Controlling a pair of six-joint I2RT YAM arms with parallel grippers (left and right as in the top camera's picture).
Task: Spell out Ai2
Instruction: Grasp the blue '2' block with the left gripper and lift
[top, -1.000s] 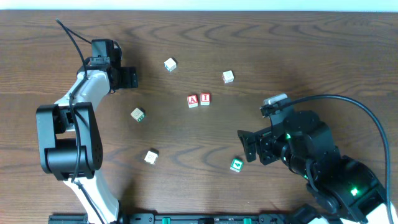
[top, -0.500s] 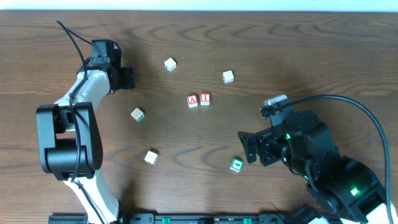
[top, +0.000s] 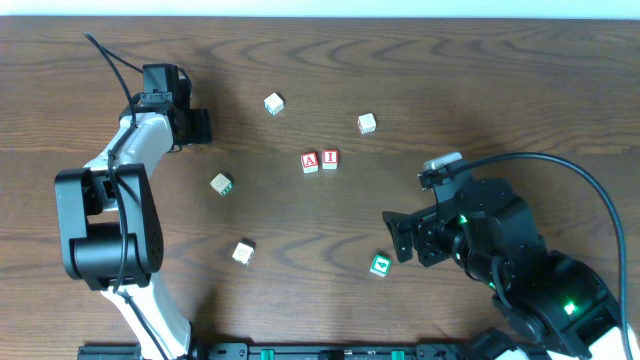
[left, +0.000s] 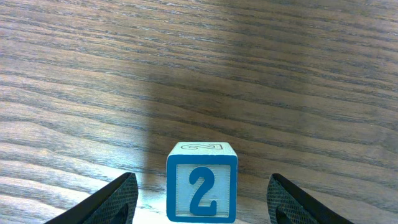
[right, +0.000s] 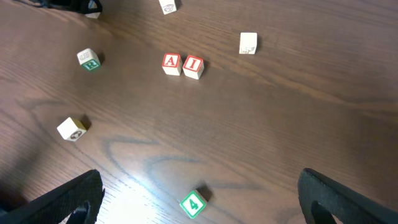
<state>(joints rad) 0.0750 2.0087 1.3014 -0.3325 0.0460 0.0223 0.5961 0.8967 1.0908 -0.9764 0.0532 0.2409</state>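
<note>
A blue-edged block with a "2" (left: 201, 190) stands on the table between the open fingers of my left gripper (left: 202, 179), not gripped. In the overhead view the left gripper (top: 197, 126) is at the far left and hides that block. A red "A" block (top: 310, 162) and a red "I" block (top: 330, 159) sit side by side mid-table. They also show in the right wrist view as "A" (right: 171, 63) and "I" (right: 193, 66). My right gripper (top: 398, 236) is open and empty, above the table at the right.
A green "4" block (top: 380, 265) lies just below-left of the right gripper, also in the right wrist view (right: 193, 203). Loose pale blocks lie at the back (top: 274, 104), back right (top: 367, 123), left of centre (top: 221, 184) and front left (top: 243, 252).
My left gripper has shifted slightly to the left. The right arm and the blocks have not moved.
</note>
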